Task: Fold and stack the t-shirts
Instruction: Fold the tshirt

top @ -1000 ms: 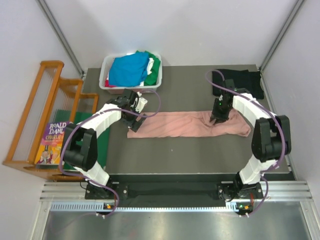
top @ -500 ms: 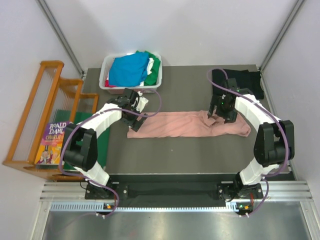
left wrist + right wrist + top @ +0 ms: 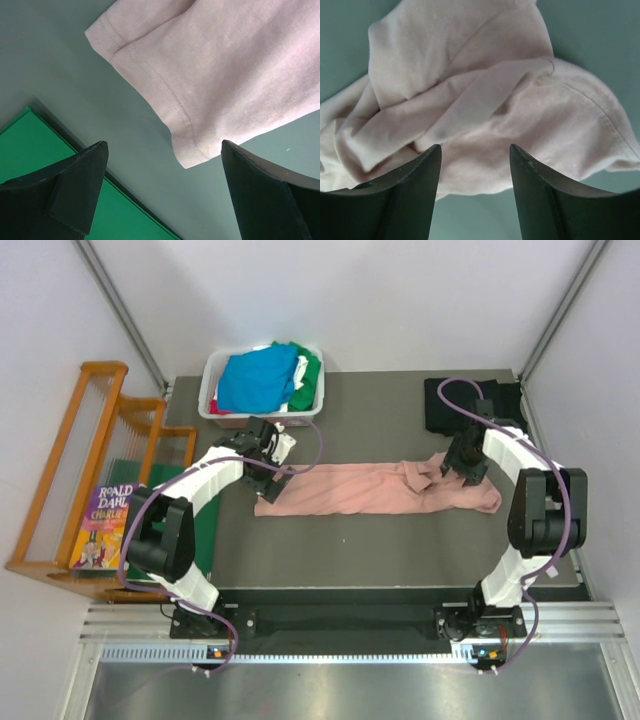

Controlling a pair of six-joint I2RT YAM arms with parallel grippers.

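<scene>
A dusty-pink t-shirt [image 3: 350, 488] lies in a long strip across the middle of the table. Its right end is bunched into folds [image 3: 470, 100]. My left gripper [image 3: 272, 483] is open and empty, low over the table beside the shirt's left hem corner [image 3: 210, 85]. My right gripper [image 3: 452, 468] is open and empty, just above the bunched right end. A black t-shirt [image 3: 458, 402] lies at the back right. Blue [image 3: 255, 380], green and white shirts fill a basket [image 3: 207, 400] at the back left.
A stiff green board [image 3: 208, 532] lies along the table's left edge and shows in the left wrist view [image 3: 60, 200]. A wooden rack [image 3: 60, 480] holding a book [image 3: 100, 525] stands left of the table.
My right gripper has moved right along the shirt, and the cloth at that end is now pulled up and more bunched. The left arm has not moved.
</scene>
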